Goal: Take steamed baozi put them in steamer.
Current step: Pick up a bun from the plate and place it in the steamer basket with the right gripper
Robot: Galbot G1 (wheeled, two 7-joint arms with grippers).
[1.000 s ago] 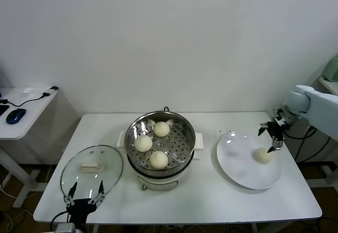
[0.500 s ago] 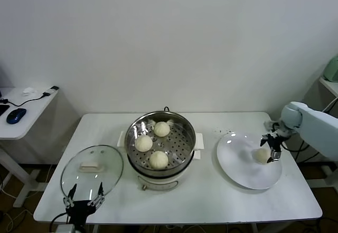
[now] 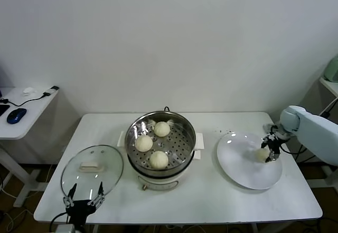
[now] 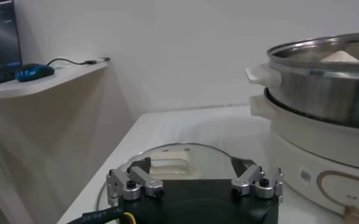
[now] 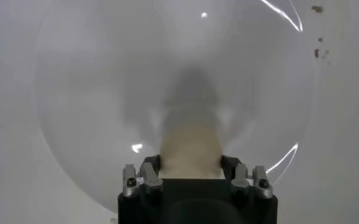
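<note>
The right pincer (image 3: 269,152) has closed on the last bun (image 3: 262,153), which sits on the white plate (image 3: 240,169) to the right of the steamer (image 3: 160,144). To do this step well, I judge the grip should stay gentle so the soft dough is not crushed. The lift should go straight up clear of the plate before carrying the bun left over the steamer's rim, to set it down in the bare spot on the right of the basket. The left pincer (image 3: 83,196) hangs open at the table's (image 3: 211,201) near edge, by the glass lid (image 3: 91,170) left of the steamer.

Count: four buns, three (image 3: 158,159) of them already in the steamer; one steamer, one plate, one lid.
</note>
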